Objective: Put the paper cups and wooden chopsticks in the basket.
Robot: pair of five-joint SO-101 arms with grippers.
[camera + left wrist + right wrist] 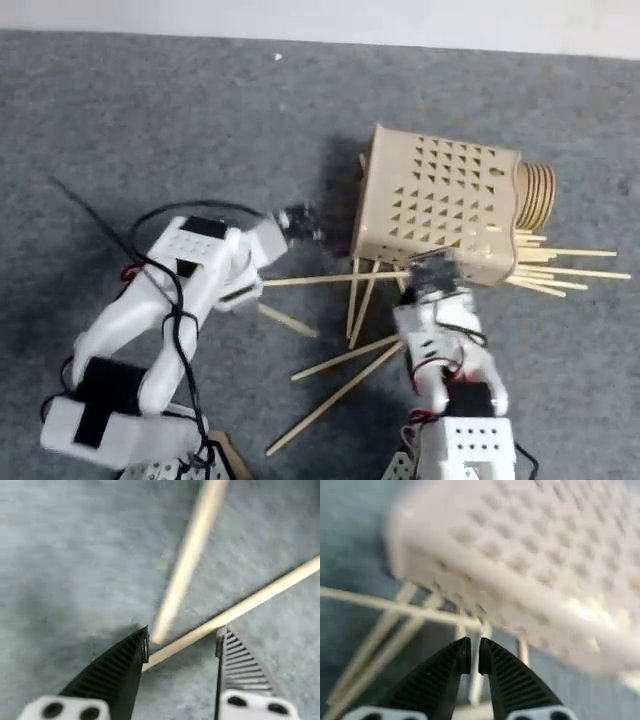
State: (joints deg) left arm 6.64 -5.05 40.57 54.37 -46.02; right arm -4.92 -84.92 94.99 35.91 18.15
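my left end effector (182,637) hangs low over the surface (150,120), jaws wide apart astride one chopstick (260,597), gripping nothing. my right end effector (474,655) is nearly closed at the tipped basket (430,200); i can't tell if it holds anything. paper cups (537,195) poke out of the basket's right end, and loose chopsticks (345,360) lie beside it.

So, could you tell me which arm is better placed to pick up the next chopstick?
Left. The left gripper, open, straddles a chopstick; the right gripper is up against the basket.
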